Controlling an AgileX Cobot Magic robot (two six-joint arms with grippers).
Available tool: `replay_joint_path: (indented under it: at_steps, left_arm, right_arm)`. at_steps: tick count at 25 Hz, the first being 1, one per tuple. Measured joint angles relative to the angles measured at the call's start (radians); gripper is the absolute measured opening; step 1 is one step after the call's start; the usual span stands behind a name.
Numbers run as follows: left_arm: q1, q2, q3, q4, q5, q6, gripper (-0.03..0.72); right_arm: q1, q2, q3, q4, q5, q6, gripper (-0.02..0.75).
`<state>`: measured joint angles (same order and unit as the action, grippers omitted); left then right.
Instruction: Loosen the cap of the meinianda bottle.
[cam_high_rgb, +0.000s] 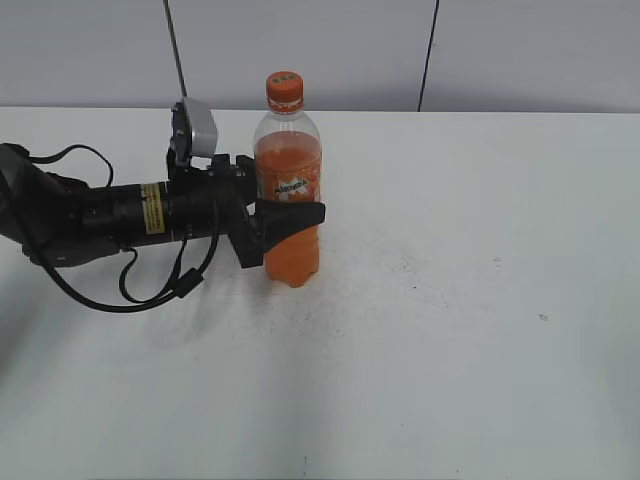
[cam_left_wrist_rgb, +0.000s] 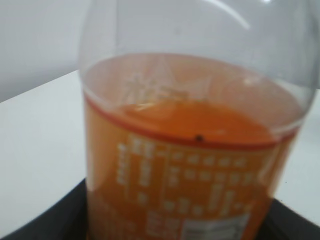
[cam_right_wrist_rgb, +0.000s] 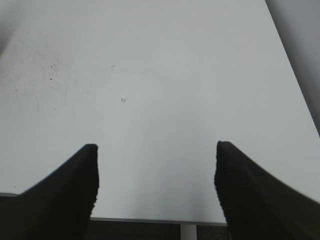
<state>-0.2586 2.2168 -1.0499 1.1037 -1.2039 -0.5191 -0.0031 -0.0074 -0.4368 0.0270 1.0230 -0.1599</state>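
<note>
The meinianda bottle stands upright on the white table, with its orange cap on top. My left gripper reaches in from the left and is shut on the bottle's waist, the front finger just below its label. In the left wrist view the bottle fills the frame, with black fingers on both sides at the bottom. The cap is out of that view. My right gripper is open and empty over the bare table near its edge. It does not show in the exterior view.
The left arm with its cables lies low across the table's left side. A grey wall stands behind the table. The right wrist view shows the table's near edge just under the fingers.
</note>
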Motion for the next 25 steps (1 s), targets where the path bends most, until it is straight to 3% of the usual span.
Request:
replay_joint_path:
  at_steps: [15,25]
  left_arm:
    - [-0.007,0.000,-0.001,0.013,-0.001,0.002,0.425]
    - [-0.010,0.000,-0.001,0.019,-0.003,0.002,0.425]
  right_arm:
    - [0.000,0.035,-0.045,-0.015,-0.022,0.037,0.544]
    - [0.000,0.576,-0.299,0.112,0.077,0.041,0.544]
